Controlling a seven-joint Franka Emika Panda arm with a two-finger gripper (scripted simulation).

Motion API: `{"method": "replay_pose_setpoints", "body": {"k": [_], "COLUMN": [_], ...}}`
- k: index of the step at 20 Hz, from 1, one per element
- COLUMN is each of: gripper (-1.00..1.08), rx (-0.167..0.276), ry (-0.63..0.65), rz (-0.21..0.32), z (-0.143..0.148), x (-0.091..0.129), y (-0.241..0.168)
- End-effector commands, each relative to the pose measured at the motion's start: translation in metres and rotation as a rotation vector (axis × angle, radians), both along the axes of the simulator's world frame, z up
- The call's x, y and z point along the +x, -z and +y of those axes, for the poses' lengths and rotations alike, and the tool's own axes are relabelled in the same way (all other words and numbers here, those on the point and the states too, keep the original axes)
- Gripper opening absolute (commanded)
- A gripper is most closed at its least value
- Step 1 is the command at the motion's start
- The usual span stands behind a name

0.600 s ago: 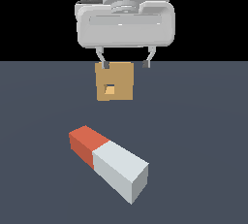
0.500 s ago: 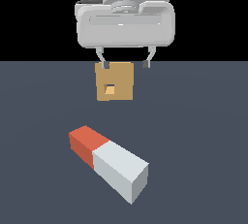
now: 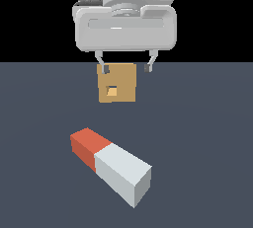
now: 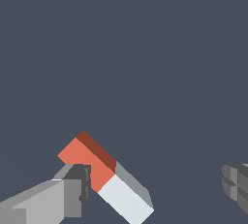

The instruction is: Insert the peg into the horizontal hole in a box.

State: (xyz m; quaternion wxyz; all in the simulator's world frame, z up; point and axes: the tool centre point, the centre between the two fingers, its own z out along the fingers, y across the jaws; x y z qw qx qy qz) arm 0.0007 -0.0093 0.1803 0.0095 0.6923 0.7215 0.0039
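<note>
- My end effector has shifted slightly since a moment ago, but still hangs spread and empty above the box [image 3: 117, 83].
- The peg [image 3: 111, 165] lies on the bench [image 3: 207, 138], well in front of the box, apparently ungrasped; approach just begun.

Exterior view faces the arm head-on; both views share the peg [image 3: 109, 165] [image 4: 105, 178].
</note>
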Motion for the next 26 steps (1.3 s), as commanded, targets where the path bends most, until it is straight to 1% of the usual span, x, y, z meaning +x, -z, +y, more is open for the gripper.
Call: {"method": "replay_pose_setpoints", "body": {"k": [1, 6, 15, 26], "gripper": [1.0, 1.0, 1.0, 1.0], "rx": [0.0, 0.0, 0.0, 0.001], "ry": [-0.027, -0.104, -0.288, -0.519], "rz": [0.001, 0.003, 0.007, 0.013], "z": [-0.004, -0.015, -0.044, -0.081], "x": [-0.002, -0.007, -0.016, -0.018], "y": [0.004, 0.014, 0.038, 0.07]}}
